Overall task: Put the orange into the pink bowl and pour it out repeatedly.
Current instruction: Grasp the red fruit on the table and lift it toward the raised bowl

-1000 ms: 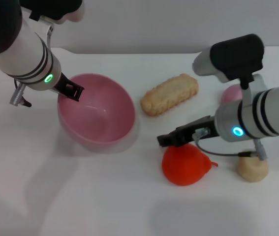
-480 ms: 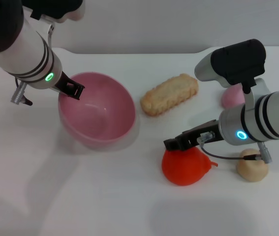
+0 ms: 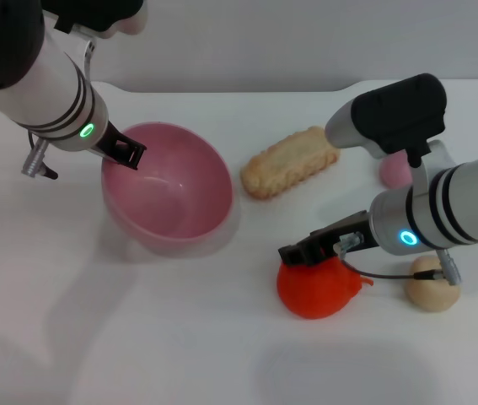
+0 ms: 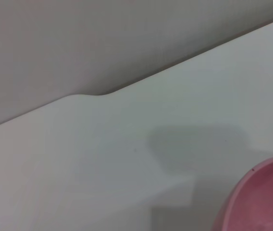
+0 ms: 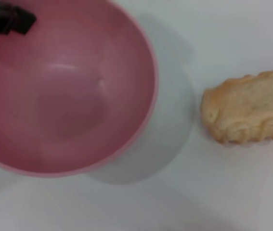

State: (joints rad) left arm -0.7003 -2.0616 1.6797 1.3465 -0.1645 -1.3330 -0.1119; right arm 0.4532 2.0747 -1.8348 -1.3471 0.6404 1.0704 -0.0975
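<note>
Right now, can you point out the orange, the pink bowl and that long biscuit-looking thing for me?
orange (image 3: 310, 291): head view, on its bumpy front side.
pink bowl (image 3: 171, 198): head view, on its inner wall.
long biscuit (image 3: 291, 162): head view, on the middle of its top.

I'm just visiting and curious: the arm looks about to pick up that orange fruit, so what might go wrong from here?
The right tool sits at the top edge of the orange; a round, bumpy fruit could squirt out of such a grip.

The left tool holds the pink bowl by its rim, tilted, so a dropped orange might roll out.

The bread lies near the carrying path.
</note>
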